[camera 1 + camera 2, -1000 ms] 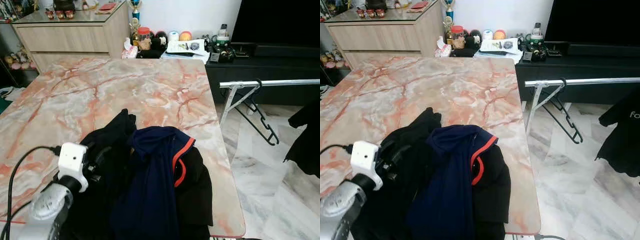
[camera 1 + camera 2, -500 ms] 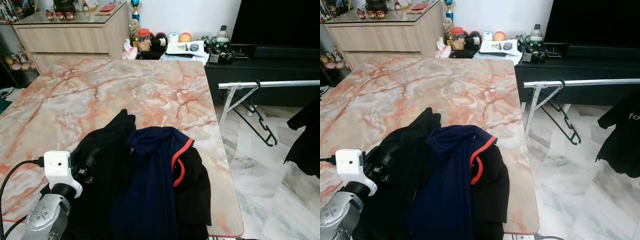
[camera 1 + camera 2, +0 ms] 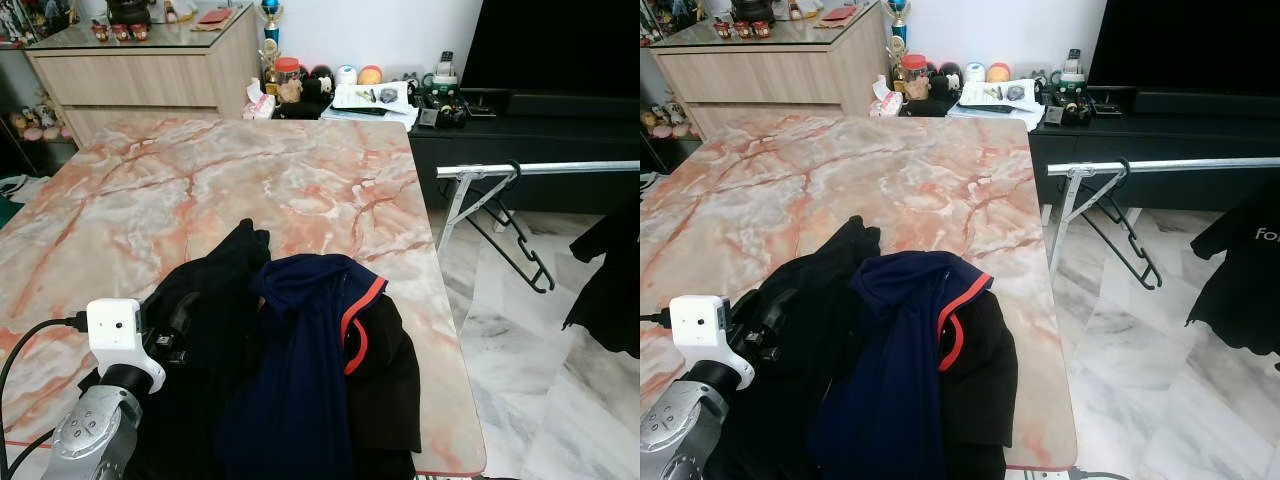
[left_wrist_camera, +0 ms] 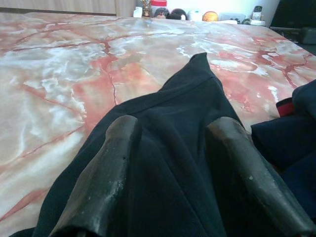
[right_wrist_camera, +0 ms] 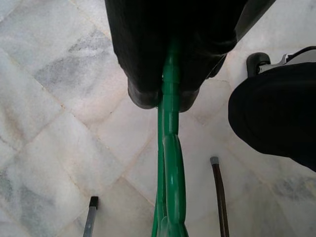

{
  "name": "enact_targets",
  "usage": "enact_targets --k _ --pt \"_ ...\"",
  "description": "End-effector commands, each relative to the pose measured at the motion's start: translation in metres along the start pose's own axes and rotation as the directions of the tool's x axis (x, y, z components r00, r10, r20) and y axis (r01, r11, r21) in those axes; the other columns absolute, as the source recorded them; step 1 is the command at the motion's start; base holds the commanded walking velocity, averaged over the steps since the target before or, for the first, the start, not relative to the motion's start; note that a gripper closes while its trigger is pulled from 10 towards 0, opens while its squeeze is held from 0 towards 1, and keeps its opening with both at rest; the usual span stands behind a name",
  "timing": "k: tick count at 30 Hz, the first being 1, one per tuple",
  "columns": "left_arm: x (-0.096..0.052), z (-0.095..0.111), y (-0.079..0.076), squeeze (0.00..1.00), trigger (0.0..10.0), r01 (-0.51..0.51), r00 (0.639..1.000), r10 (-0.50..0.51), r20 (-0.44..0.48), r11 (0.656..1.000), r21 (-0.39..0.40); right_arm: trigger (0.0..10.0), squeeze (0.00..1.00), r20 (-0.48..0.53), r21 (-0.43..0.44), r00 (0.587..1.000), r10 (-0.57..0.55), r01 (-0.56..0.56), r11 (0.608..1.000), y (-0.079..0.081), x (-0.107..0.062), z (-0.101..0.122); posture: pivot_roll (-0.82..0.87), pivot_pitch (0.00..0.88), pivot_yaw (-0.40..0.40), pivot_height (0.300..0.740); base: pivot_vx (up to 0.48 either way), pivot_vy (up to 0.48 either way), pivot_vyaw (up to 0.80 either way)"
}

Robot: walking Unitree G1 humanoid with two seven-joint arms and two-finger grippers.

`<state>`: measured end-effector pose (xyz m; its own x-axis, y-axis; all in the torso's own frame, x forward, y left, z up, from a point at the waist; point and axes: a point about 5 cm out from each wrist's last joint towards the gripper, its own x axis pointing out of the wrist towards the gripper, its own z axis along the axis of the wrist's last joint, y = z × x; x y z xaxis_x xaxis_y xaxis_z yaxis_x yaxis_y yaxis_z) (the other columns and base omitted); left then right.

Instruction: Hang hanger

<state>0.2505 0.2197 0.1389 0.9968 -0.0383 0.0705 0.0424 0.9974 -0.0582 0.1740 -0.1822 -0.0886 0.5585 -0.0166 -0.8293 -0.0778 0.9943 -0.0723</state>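
A heap of clothes lies on the near part of the marble table (image 3: 250,190): a black garment (image 3: 215,300) and a navy top with red trim (image 3: 310,350). My left gripper (image 4: 173,123) is open, its fingers (image 4: 111,163) resting on the black garment at the heap's left side, and it appears again as my left gripper (image 3: 178,322). My right gripper (image 5: 168,96) is shut on a green hanger (image 5: 169,163) over the tiled floor. A dark garment (image 3: 610,280) hangs at the far right. A metal rail (image 3: 560,167) to the right of the table carries a black hanger (image 3: 515,235).
A wooden sideboard (image 3: 140,75) and a dark TV bench (image 3: 520,120) with small items stand beyond the table. Marble floor tiles (image 3: 540,380) lie to the right of the table. The rail's stand legs (image 3: 455,215) are close to the table's right edge.
My left arm has shifted slightly toward the near left, its fingers still on the black garment. The dark garment at the far right has swung slightly left.
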Motion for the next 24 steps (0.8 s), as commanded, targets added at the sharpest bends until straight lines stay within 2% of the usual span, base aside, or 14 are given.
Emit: enact_targets --k 1,24 --pt "0.0 0.0047 0.0007 0.0 10.0 -0.003 1.0 0.003 0.01 1.0 -0.004 10.0 0.0 -0.011 0.002 1.0 0.002 -0.002 1.0 0.0007 -0.0005 -0.0032 0.06 0.085 0.028 0.74 -0.24 0.0 0.0" --pt "-0.001 0.0055 -0.0005 0.0 10.0 -0.003 1.0 0.003 0.013 1.0 0.0 10.0 0.0 -0.012 0.003 1.0 0.005 -0.005 1.0 0.0015 -0.0005 -0.0038 0.07 0.094 0.026 0.74 0.0 0.0 0.0"
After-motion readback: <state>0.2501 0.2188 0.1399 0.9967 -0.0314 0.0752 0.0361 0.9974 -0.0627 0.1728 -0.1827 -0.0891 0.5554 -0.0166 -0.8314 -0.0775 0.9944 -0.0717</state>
